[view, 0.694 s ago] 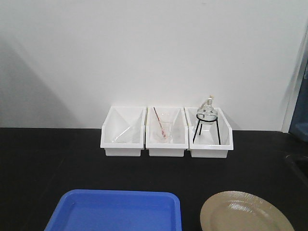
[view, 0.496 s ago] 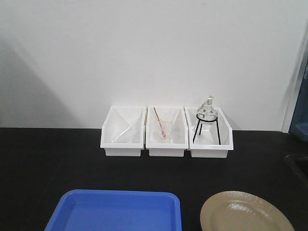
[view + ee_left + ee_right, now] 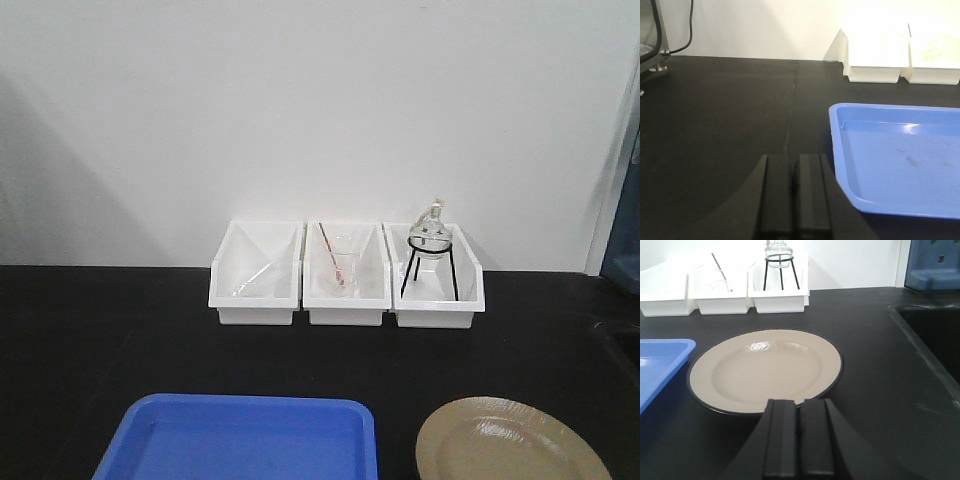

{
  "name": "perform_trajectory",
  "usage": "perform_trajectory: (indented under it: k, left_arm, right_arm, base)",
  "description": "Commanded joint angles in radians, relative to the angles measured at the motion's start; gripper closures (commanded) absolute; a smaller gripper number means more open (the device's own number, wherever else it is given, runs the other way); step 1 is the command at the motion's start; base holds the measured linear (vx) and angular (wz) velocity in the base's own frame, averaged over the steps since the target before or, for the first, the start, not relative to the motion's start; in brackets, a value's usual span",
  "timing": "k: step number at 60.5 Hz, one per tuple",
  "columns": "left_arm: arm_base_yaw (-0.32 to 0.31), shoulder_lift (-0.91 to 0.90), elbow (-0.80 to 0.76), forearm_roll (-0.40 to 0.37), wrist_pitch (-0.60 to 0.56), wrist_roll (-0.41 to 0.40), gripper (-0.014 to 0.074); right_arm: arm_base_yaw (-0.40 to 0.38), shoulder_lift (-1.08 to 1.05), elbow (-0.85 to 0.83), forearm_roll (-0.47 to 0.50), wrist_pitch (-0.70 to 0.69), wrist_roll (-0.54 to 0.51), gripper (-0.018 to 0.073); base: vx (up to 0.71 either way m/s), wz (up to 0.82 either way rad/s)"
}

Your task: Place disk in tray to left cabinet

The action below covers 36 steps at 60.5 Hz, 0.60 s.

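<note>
The disk (image 3: 765,370) lies flat, glossy face up, on the black desk (image 3: 100,330), near and to the right. The right gripper (image 3: 799,410) sits at the disk's near rim, its jaws pressed together. The blue tray (image 3: 900,150) rests just left of the disk, with a narrow strip of desk between them. The left gripper (image 3: 792,165) is over bare desk just left of the tray's near corner, its jaws likewise pressed together. Three white bins (image 3: 345,300) stand side by side at the far edge, against the wall (image 3: 300,100). The middle bin holds a glass beaker (image 3: 343,272) with a red rod (image 3: 330,250). The right bin holds a round flask (image 3: 430,232) on a black tripod (image 3: 430,253). Right of the disk, the desk drops into what looks like a sink (image 3: 935,335).
</note>
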Motion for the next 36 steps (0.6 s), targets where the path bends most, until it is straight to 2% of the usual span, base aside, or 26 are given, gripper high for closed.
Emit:
perform_trajectory:
  k: [1, 14, 19, 36]
  left_arm:
    - [0.001, 0.014, 0.014, -0.002, -0.081, 0.002, 0.0603]
    - [0.001, 0.014, 0.014, -0.002, -0.094, 0.005, 0.0603]
    - [0.001, 0.014, 0.014, -0.002, -0.121, 0.003, 0.0603]
    - [0.001, 0.014, 0.012, -0.005, -0.343, 0.000, 0.0603]
  right_arm:
    - [0.000, -0.012, 0.022, -0.011, -0.081, -0.005, 0.0568]
    - [0.000, -0.012, 0.022, -0.012, -0.093, -0.005, 0.0568]
    - [0.000, -0.012, 0.022, -0.010, -0.153, -0.005, 0.0568]
    - [0.000, -0.012, 0.020, -0.005, -0.409, -0.003, 0.0568]
  base:
    - [0.00, 0.00]
    - [0.00, 0.00]
    - [0.00, 0.00]
    - [0.00, 0.00]
